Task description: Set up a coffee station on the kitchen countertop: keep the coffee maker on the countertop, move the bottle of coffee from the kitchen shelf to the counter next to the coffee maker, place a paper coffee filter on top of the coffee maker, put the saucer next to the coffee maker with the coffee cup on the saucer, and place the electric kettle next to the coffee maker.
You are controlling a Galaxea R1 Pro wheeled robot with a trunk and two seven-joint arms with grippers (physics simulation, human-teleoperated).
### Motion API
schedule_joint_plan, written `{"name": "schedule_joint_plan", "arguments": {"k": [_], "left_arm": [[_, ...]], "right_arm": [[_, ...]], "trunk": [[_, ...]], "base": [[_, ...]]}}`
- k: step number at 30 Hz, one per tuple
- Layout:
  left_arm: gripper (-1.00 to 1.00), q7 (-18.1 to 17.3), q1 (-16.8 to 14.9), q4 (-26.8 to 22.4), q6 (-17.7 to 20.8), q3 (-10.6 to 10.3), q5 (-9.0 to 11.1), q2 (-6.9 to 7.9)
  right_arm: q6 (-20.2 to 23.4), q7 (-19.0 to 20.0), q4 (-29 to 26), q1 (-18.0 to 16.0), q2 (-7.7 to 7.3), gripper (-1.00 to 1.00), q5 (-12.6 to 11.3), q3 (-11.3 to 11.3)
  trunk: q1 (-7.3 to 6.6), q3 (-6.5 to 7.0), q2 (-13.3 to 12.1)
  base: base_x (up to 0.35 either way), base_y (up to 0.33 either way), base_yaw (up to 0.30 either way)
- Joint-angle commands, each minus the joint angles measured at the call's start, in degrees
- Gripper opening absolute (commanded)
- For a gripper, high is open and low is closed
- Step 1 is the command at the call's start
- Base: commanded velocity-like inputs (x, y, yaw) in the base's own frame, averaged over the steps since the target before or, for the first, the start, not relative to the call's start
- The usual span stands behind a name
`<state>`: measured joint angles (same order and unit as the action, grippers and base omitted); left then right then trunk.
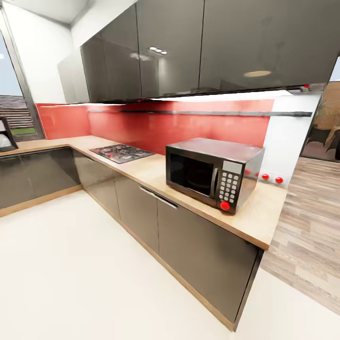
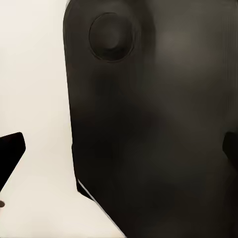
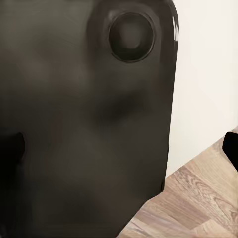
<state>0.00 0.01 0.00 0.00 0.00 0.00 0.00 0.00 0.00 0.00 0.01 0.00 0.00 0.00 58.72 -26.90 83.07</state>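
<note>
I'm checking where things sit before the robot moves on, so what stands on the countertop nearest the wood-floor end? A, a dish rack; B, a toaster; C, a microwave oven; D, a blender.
C: a microwave with a keypad and a red knob stands on the beige countertop near its end by the wood floor, with the gas hob farther along.

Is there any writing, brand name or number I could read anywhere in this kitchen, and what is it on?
No text reads clearly anywhere.
Microwave keypad: rows of small buttons, markings too blurred to read.
Microwave display window: blank grey, no digits visible.
Red knobs on the wall beside the microwave: no labels visible.
Hob on the countertop: no readable marks.
Glossy wall cabinets: reflections, no lettering.
Wrist views: dark robot body panels, no writing.
</note>
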Motion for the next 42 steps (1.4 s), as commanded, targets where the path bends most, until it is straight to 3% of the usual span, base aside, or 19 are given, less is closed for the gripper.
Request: {"name": "schedule_joint_plan", "arguments": {"k": [1, 5, 13, 16, 42], "left_arm": [[1.00, 0.00, -0.01, 0.00, 0.00, 0.00, 0.00, 0.00], [1.00, -0.09, -1.31, -0.26, -0.18, 0.27, -0.03, 0.40], [1.00, -0.09, 0.29, -2.36, -0.26, 0.19, 0.11, 2.28], [1.00, 0.01, 0.25, -3.26, -0.88, 0.10, 0.60, 2.32], [1.00, -0.18, 0.25, -3.43, -0.97, 0.55, 0.48, 2.40]], "right_arm": [[0.00, 0.00, 0.00, -0.01, 0.00, 1.00, 0.00, 0.00], [0.23, 0.38, -1.31, -0.55, 0.50, 1.00, 0.56, 0.51], [-2.27, 0.38, -2.20, -1.39, 0.75, 1.00, 0.32, 0.44], [-1.94, 0.54, -1.97, -1.33, 1.58, 1.00, 1.30, 0.93], [-1.86, 0.99, -1.54, -1.34, 1.60, 1.00, 0.28, 0.29]], "trunk": [[0.00, -0.03, 0.01], [0.00, -0.03, 0.01], [0.00, -0.03, 0.01], [0.00, -0.02, 0.01], [0.00, -0.05, 0.01]], "base": [[0.000, 0.000, 0.000], [0.000, 0.000, 0.000], [0.000, 0.000, 0.000], [0.000, 0.000, 0.000], [0.000, 0.000, 0.014]]}}
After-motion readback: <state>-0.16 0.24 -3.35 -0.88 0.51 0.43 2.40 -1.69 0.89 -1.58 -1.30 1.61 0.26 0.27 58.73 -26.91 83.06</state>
